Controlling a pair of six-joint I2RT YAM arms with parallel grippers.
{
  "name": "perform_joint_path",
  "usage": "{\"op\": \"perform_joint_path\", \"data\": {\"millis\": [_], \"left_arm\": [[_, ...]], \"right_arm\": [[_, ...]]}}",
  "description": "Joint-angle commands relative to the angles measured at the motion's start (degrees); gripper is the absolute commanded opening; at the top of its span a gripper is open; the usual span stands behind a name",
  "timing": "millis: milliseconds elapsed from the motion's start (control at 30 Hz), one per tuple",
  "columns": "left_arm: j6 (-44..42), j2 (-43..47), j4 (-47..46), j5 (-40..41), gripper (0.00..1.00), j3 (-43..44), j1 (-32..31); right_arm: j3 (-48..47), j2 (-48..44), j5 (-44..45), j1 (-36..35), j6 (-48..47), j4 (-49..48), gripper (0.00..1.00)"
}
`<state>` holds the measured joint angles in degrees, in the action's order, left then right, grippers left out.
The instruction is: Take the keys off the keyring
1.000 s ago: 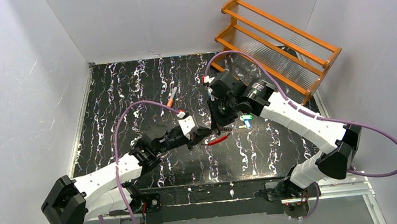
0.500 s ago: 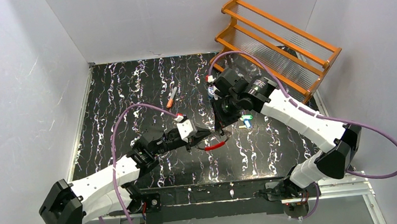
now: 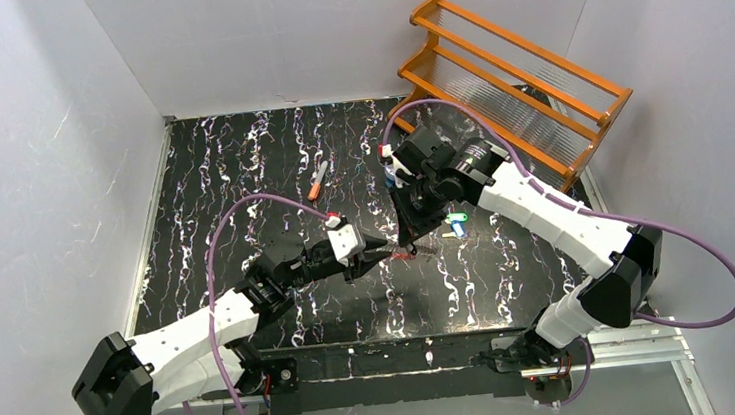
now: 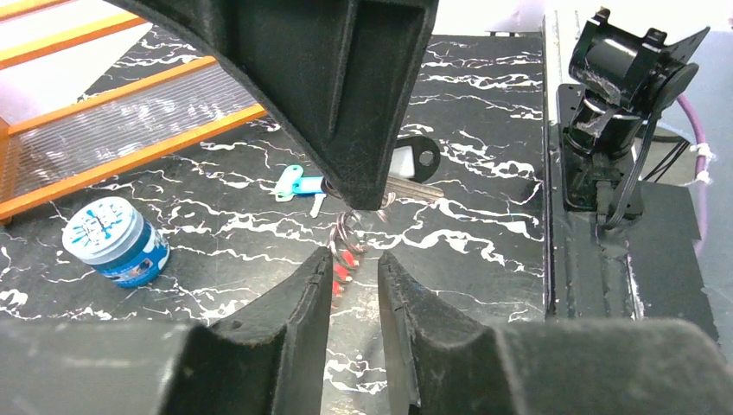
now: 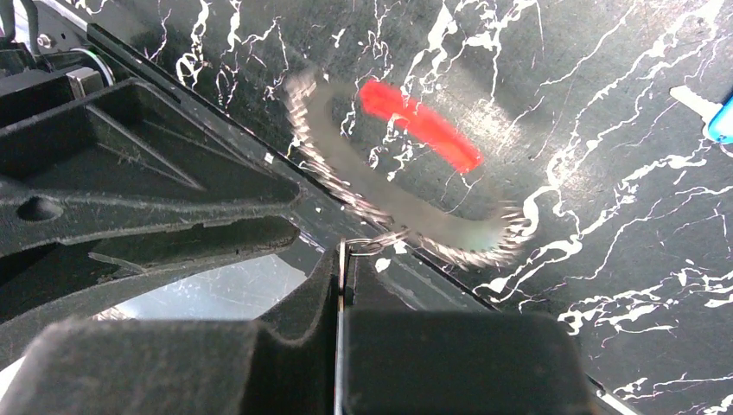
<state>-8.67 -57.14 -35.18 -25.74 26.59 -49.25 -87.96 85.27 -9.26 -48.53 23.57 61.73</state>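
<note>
The keyring [image 5: 406,212] hangs blurred from my right gripper [image 5: 341,252], its red section [image 5: 421,124] on the far side of the loop. That gripper is shut on a thin silvery key blade joined to the loop by a small ring. In the left wrist view the keys [image 4: 421,157], one with a dark head and one with a whitish head, stick out beside the right gripper's finger [image 4: 346,112]. My left gripper [image 4: 355,257] stands slightly open, the keyring's red section [image 4: 343,264] at its tips with a gap on both sides. From above, both grippers [image 3: 384,250] [image 3: 408,236] meet at the keyring [image 3: 404,255].
A teal-headed key [image 4: 294,181] lies loose on the black marbled table [image 3: 240,168], to the right of the grippers. A small blue tin [image 4: 117,242] stands near the orange rack [image 3: 513,84] at the back right. An orange-handled tool [image 3: 317,182] lies further back.
My left gripper has opened and let go of the red section. The loop, stretched toward the left before, has sprung back under the right gripper and swings.
</note>
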Motion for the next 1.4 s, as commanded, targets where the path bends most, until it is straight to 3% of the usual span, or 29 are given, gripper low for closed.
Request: {"op": "perform_joint_path", "data": {"millis": [0,300,767,1167,1367], "left_arm": [[0.7,0.1,-0.3,0.8,0.27,0.9,-0.1],[2.2,-1.1,-0.1,0.4,0.44,1.7,-0.1],[4.1,-2.7,-1.1,0.2,0.45,2.7,-0.2],[4.4,-2.7,-1.4,2.6,0.30,2.4,-0.2],[4.1,-2.3,-1.4,2.8,0.00,2.1,-0.2]], "right_arm": [[-2.3,-0.6,-2.0,0.0,-0.9,0.2,0.01],[-1.4,-0.8,-2.7,-0.5,0.7,-2.0,0.01],[-1.2,0.1,-4.3,-2.3,2.7,-4.1,0.01],[-1.1,0.9,-4.8,-3.8,3.2,-4.7,0.01],[-0.9,0.3,-2.2,-3.8,2.7,-3.5,0.01]]}}
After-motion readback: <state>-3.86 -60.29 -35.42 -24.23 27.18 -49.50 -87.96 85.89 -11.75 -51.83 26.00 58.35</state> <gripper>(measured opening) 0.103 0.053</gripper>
